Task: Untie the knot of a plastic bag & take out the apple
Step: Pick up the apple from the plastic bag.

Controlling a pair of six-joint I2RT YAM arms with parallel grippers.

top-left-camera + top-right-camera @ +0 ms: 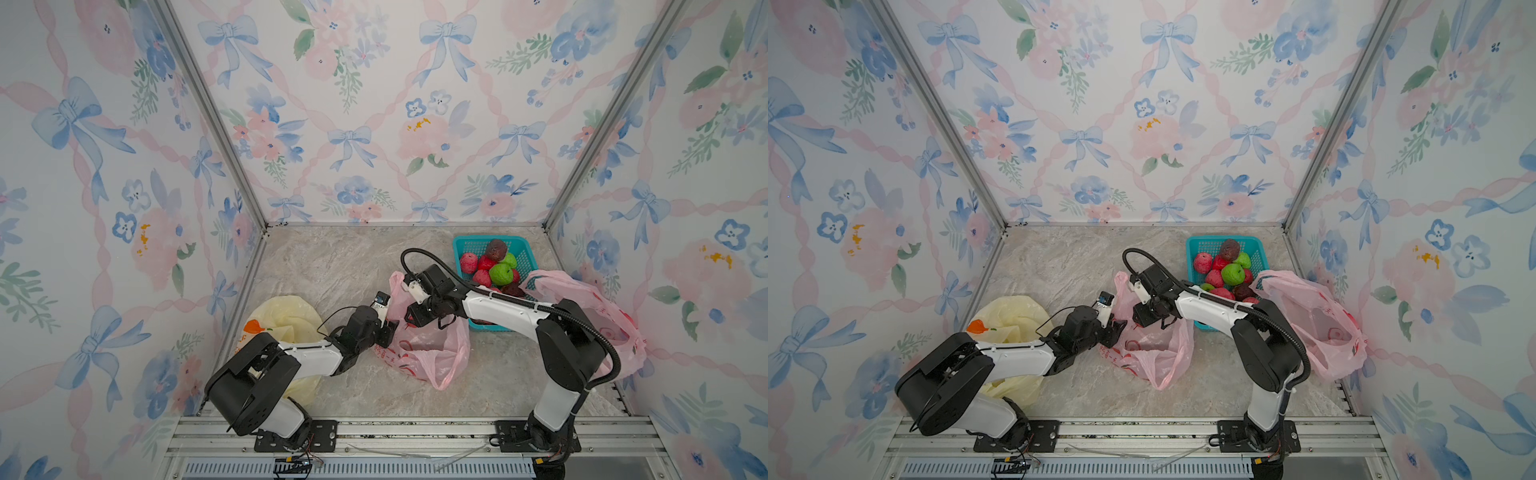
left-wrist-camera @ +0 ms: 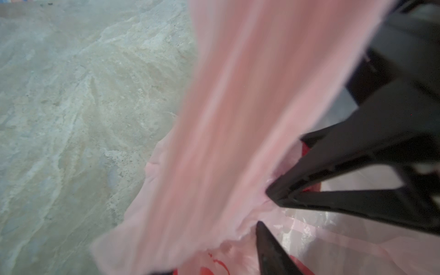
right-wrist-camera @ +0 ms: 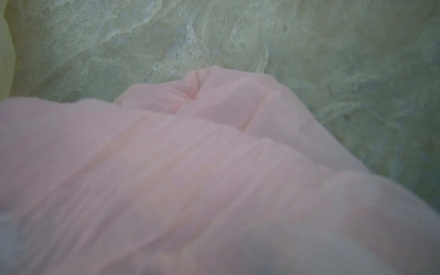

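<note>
Pink bag (image 1: 424, 345) | left gripper (image 2: 262, 209) spread, seen by left wrist | right gripper (image 1: 409, 318) unclear

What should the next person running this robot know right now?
Left gripper: jaws apart at the rim of the pink bag, with no clear grip.
Right gripper: at the bag's mouth, its wrist view covered by pink film, so I cannot tell whether it is open or shut.
The bag lies mid-table, beside the teal basket.
Done: the bag's handles look apart, so the knot seems undone.
Left: the apple is not out. A reddish shape in the bag may be it.
</note>
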